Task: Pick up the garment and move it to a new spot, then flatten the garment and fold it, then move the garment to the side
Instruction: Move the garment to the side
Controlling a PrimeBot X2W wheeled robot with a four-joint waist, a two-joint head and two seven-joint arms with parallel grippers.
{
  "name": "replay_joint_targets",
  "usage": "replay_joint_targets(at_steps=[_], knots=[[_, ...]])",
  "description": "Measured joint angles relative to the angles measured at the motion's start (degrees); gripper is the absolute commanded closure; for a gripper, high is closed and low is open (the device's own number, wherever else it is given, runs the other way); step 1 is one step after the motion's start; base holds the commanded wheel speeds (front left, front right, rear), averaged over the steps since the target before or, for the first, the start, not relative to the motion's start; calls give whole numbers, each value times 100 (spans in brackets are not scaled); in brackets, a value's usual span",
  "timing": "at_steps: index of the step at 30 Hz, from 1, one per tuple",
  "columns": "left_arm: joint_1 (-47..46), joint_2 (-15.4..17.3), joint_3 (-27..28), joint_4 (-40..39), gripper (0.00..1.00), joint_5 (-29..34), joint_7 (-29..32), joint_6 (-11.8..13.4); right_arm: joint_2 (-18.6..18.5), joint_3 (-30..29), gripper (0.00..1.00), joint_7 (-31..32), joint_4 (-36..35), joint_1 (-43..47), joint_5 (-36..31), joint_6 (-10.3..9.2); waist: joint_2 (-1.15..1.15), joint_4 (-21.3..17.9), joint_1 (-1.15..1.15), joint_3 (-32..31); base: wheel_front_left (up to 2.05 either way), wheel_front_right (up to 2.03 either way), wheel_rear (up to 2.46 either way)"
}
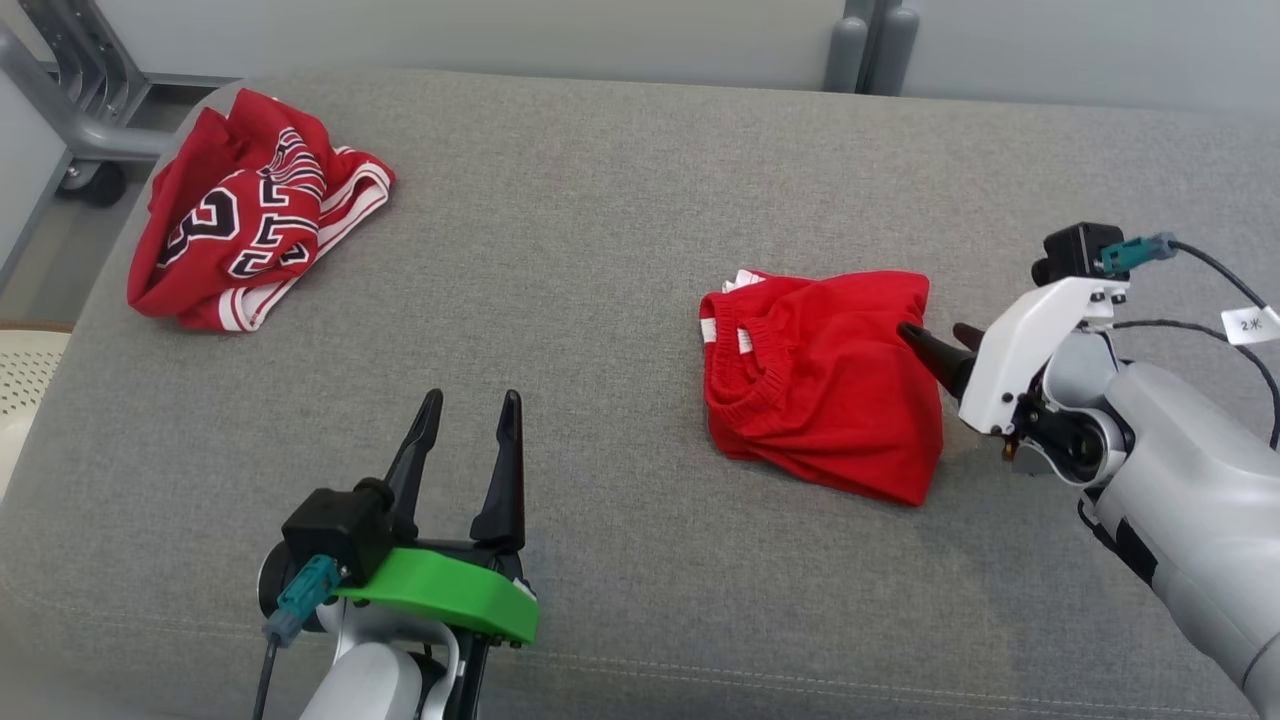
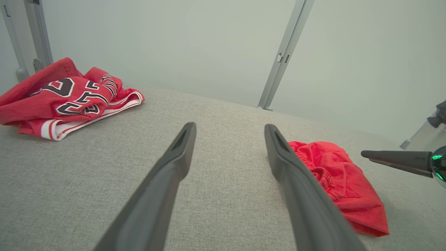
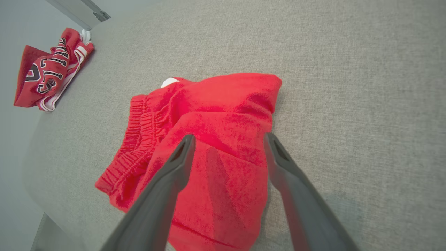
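Observation:
The garment (image 1: 820, 380) is a plain red piece with an elastic waistband, lying folded into a compact bundle on the right part of the grey cushioned surface (image 1: 580, 300). My right gripper (image 1: 935, 335) stands open at the garment's right edge, its fingers just above the cloth and holding nothing. In the right wrist view the garment (image 3: 216, 101) lies under and beyond the right gripper (image 3: 229, 137). My left gripper (image 1: 472, 398) is open and empty near the front, well left of the garment. From the left wrist, the left gripper (image 2: 230, 126) points past the garment (image 2: 343, 177).
A crumpled red jersey (image 1: 240, 215) with black and white numbers lies at the far left corner; the jersey (image 2: 66, 94) also appears from the left wrist. A grey metal frame (image 1: 70, 120) stands beyond that corner. The surface drops off at the left edge.

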Motion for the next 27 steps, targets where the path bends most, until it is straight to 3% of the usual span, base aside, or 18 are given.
replay_joint_targets(at_steps=[21,23,24,27], knots=[[1,0,-148,-3,0,141,0,0,253,-441,0,-465,434,342,487,-35,0,163,0,426,0,0,0],[1,0,-109,2,0,163,0,0,294,-442,35,-459,482,341,505,-33,0,187,0,443,0,0,0],[1,0,-93,5,0,180,0,0,318,-441,59,-458,504,341,516,-24,0,195,0,448,0,0,0],[1,0,-83,7,0,181,0,0,334,-442,91,-458,546,333,519,15,0,206,0,459,0,0,0]])
